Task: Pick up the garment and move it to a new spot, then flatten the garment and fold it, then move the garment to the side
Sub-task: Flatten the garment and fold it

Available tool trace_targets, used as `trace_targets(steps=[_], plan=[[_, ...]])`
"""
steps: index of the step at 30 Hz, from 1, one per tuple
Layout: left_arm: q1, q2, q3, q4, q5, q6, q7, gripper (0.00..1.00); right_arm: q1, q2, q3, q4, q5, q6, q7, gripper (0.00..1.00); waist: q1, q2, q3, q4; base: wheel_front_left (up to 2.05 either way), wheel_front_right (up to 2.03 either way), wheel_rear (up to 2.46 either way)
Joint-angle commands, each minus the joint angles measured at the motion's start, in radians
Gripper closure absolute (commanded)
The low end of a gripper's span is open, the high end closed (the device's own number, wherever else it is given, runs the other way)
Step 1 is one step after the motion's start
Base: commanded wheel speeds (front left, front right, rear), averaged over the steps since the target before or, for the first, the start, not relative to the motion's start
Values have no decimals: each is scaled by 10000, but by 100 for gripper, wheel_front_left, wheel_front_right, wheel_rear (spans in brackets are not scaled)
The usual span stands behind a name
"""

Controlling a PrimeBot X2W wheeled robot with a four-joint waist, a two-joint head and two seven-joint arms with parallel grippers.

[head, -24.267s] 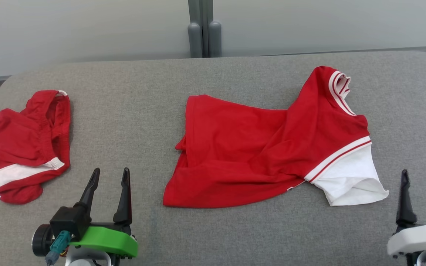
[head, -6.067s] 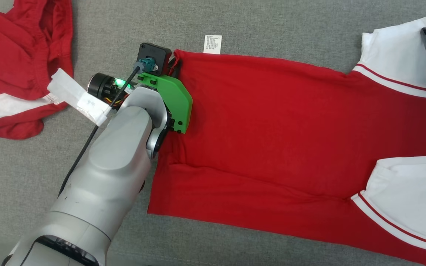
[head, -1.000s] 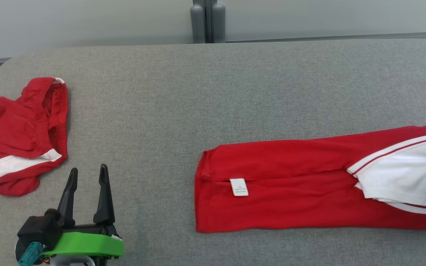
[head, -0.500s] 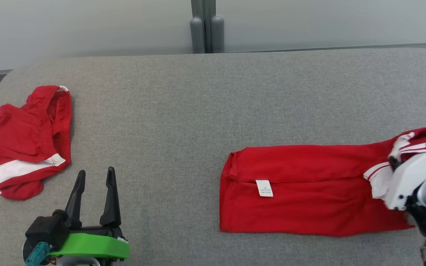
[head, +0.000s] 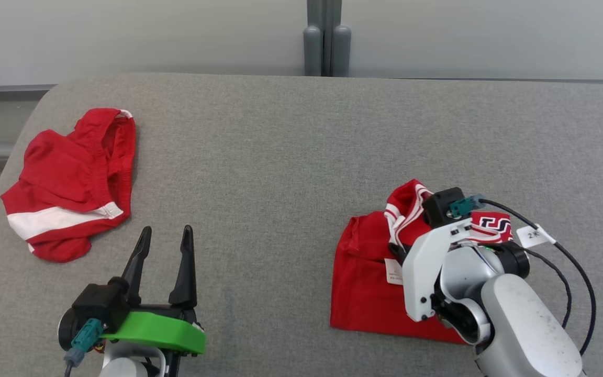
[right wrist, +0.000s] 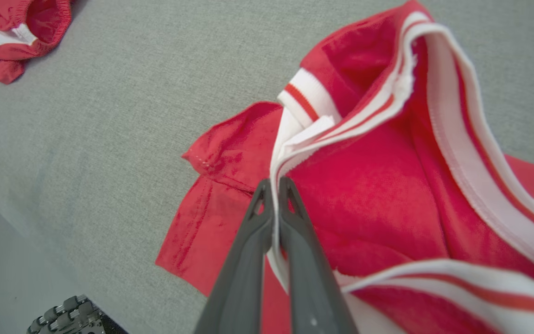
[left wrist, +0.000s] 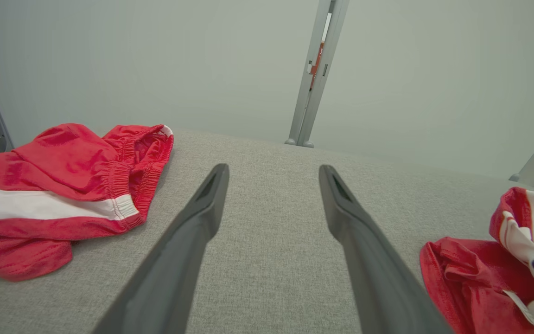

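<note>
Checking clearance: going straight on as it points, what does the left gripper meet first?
Probably the pale grey panel wall beyond the table, though depth is unclear; the red, white-banded shorts lie off left.

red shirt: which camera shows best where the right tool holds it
Right wrist view: the right tool is shut on the red shirt's white-striped trim, close up. Head view hides the pinch behind the wrist; left wrist view catches one end.
</note>
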Motion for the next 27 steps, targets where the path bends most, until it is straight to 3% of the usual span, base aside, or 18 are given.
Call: trace_targets(steps=[1,9,10,11,17,23,27], plan=[[-223,32,-106,70,69,-19,-3,0,-227,58,205,208,77,-1,-148,100,0,0,65,237,0,0,0],[-228,32,-410,212,-139,-19,-3,0,-579,249,1280,1154,591,-1,-519,100,0,0,135,628,0,0,0],[-214,32,-405,216,-141,-19,-3,0,-606,262,1361,1166,692,-1,-593,9,0,0,134,644,0,0,0],[-193,32,-382,216,-141,-19,-3,0,-640,271,1419,1142,842,-1,-714,0,0,0,129,655,0,0,0],[49,30,-112,144,-80,-21,-3,0,-757,282,1601,95,1690,-1,-1428,0,0,0,30,464,0,0,0],[130,29,113,69,-51,-19,-3,0,-366,-158,464,-1308,1435,-3,-2193,0,0,0,-81,75,0,0,0],[132,33,255,-11,-1,-19,-3,0,99,-410,-2,-1674,1486,0,-1802,0,0,0,-82,-228,0,0,0]])
